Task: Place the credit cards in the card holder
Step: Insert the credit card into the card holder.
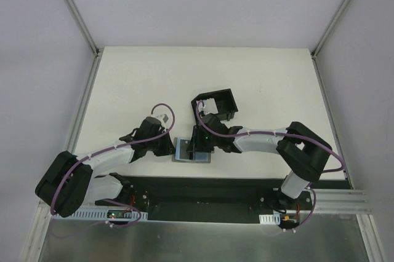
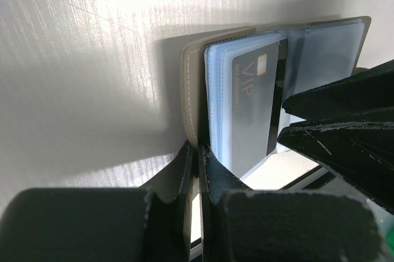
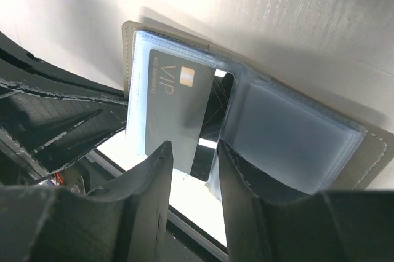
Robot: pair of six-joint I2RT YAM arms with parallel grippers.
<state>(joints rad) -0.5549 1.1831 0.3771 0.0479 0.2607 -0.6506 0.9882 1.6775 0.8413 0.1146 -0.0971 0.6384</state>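
Overhead view; both wrists close on wallet [image 2: 192, 90]

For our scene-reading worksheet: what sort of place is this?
Probably a robotics lab test cell: a left arm and right arm bolted at a white table, plain panel walls, metal frame posts.

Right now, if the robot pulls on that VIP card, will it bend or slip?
Probably stiff: the VIP card shows straight edges and no droop. It may slip, since its face and the clear sleeves look smooth and glossy. The grey wallet looks soft and could drag along, though the left gripper pinches its cover.
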